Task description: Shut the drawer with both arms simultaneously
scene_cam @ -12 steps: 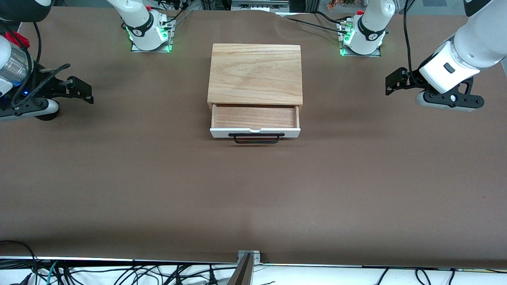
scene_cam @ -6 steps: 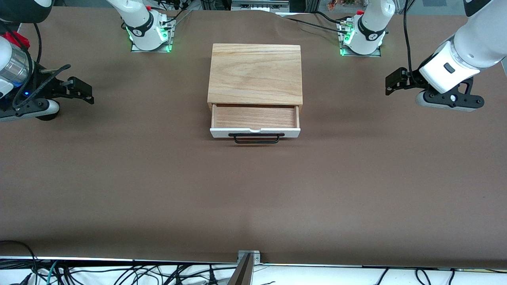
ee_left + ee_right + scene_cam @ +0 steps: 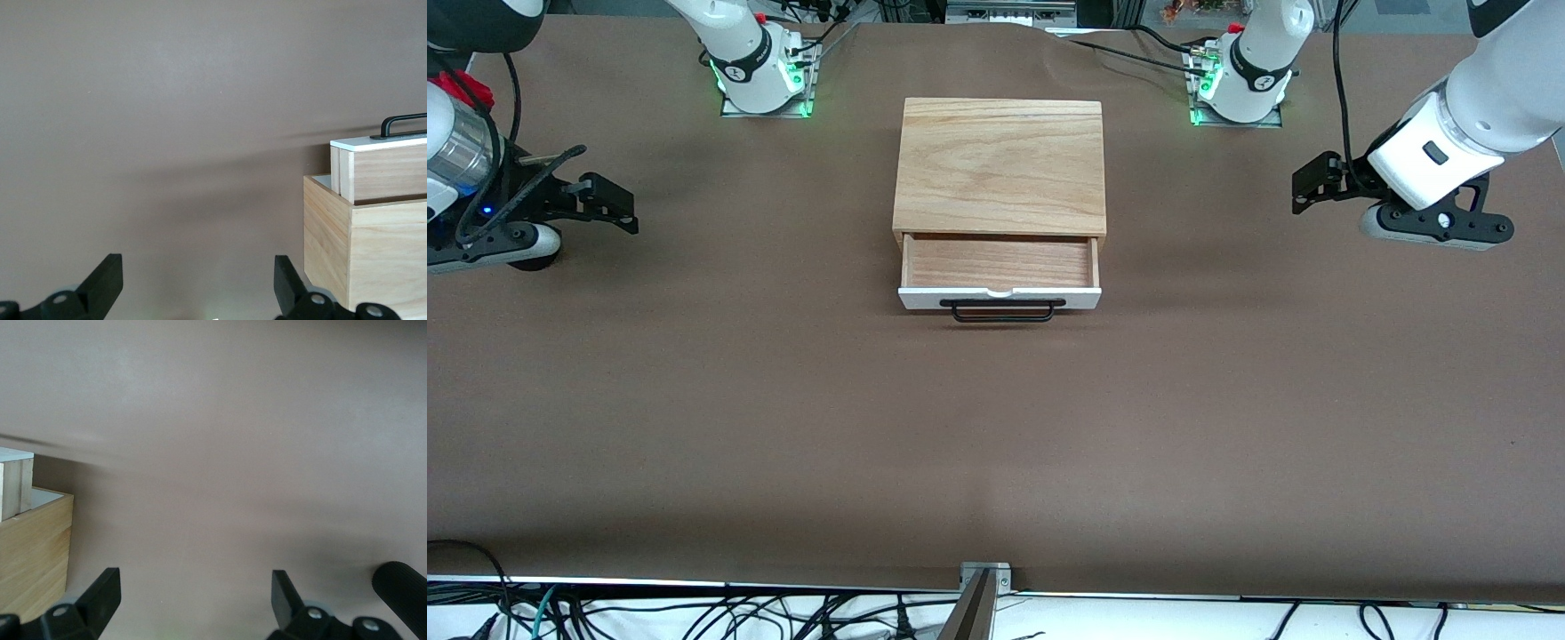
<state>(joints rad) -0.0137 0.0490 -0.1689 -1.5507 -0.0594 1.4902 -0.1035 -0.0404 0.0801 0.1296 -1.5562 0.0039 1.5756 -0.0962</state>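
Observation:
A light oak box stands mid-table. Its drawer, a shallow wooden tray with a white front panel and a black wire bar handle, is pulled out toward the front camera and empty. My left gripper is open and empty, high over the table at the left arm's end, well apart from the box; its wrist view shows the box and drawer side-on. My right gripper is open and empty at the right arm's end; its wrist view shows the box.
The brown table carries only the box. Both arm bases stand at the table's edge farthest from the front camera. Cables hang below the edge nearest that camera.
Nothing has visibly moved. The drawer stands out the same distance.

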